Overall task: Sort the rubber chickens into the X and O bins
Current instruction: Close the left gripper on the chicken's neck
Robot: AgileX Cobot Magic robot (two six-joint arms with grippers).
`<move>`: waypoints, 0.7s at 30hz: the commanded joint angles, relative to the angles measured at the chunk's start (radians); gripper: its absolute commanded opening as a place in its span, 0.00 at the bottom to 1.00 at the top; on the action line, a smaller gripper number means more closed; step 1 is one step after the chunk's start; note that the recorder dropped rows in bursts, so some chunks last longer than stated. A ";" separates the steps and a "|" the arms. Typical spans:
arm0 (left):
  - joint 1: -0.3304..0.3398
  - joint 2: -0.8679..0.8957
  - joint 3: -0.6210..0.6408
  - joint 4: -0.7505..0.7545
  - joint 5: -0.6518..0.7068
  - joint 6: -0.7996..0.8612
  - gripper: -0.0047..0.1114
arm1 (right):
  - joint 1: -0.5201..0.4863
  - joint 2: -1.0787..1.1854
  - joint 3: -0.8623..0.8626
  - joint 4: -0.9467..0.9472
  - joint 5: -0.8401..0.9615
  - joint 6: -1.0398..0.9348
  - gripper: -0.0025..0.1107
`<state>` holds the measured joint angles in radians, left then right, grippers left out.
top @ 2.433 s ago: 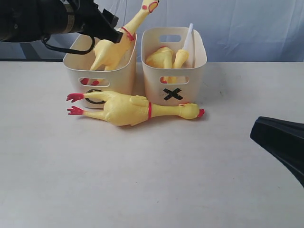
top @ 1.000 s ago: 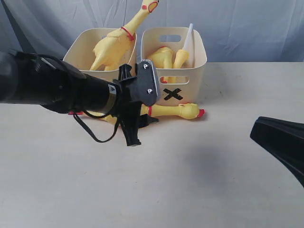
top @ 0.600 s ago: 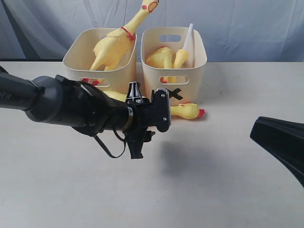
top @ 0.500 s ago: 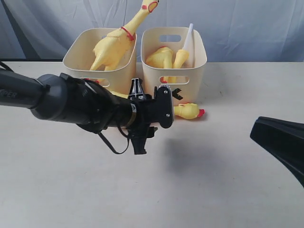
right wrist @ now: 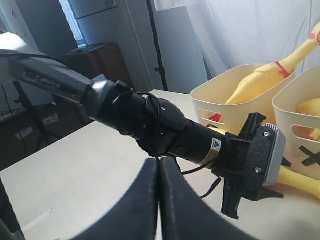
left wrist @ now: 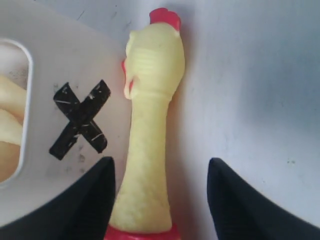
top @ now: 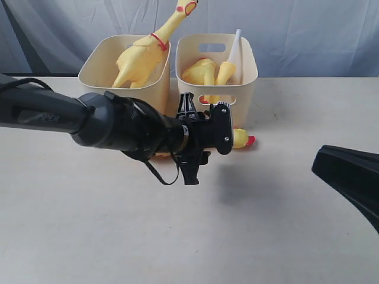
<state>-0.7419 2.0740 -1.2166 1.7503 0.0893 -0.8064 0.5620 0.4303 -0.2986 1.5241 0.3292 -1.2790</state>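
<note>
Fingers first: the left fingers (left wrist: pixel 92 200) stand spread wide, one on each side of the long chicken's (left wrist: pixel 150 130) neck, holding nothing yet. That chicken lies flat on the counter (top: pixel 266 236), its head just beside the front wall of the X bin (left wrist: pixel 60 60). Good line-up, I'd say, with the neck in the gap, though nearer the finger on the bin side. The neat way through is to drop straight down and close firmly. A long rubber toy will likely droop and swing from a neck hold, so lift slowly. It's a tight spot on one side: one finger has the bin wall close alongside, and a sideways drift could nudge the tub. On the other side there's open counter, with plenty of room to lift out. The right fingers (right wrist: pixel 145 200) are pressed together, empty, parked well apart on the right. The neighbouring bin (top: pixel 151 94) already holds one long chicken (top: pixel 142 56); its mark is hidden behind the arm.
</note>
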 commanded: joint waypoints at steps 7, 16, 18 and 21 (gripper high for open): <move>-0.008 0.068 -0.064 -0.006 0.048 -0.001 0.49 | -0.004 -0.007 0.006 0.002 0.000 -0.003 0.02; -0.008 0.106 -0.076 -0.007 0.093 -0.001 0.49 | -0.004 -0.007 0.006 0.002 0.000 -0.003 0.02; -0.008 0.107 -0.080 -0.007 0.093 -0.001 0.49 | -0.004 -0.007 0.006 0.002 0.000 -0.003 0.02; -0.008 0.119 -0.101 -0.007 0.122 -0.001 0.49 | -0.004 -0.007 0.006 0.002 0.000 -0.003 0.02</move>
<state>-0.7467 2.1833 -1.3009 1.7503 0.1823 -0.8064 0.5620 0.4303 -0.2986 1.5241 0.3292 -1.2790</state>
